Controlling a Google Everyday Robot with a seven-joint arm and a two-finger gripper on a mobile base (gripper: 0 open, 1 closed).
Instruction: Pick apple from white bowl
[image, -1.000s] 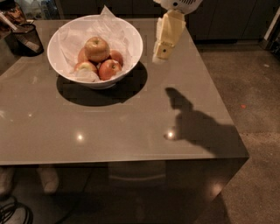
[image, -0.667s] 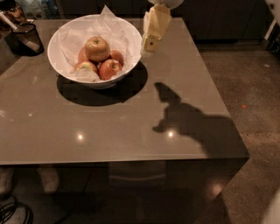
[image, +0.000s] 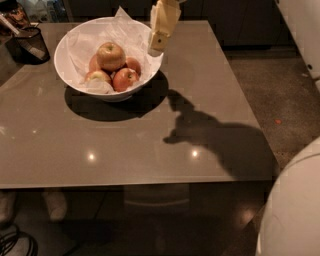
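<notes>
The white bowl (image: 80, 85) stands on the far left part of the grey table, lined with crumpled white paper. The apple (image: 111, 55), large and yellow-gold with a reddish blush, sits on top of several smaller, redder apples (image: 125, 79) in it. My gripper (image: 159, 42) comes down from the top edge, cream-coloured, and hangs over the bowl's right rim, just right of the apple and above it.
A small dark mesh cup (image: 29, 44) with utensils stands at the far left behind the bowl. The grey table (image: 150, 150) has its front edge near the bottom and its right edge by the dark floor. My white body (image: 295, 210) fills the bottom right corner.
My gripper has moved left from beside the bowl to over its right rim. Its shadow on the table has shifted left as well. The apples have not moved.
</notes>
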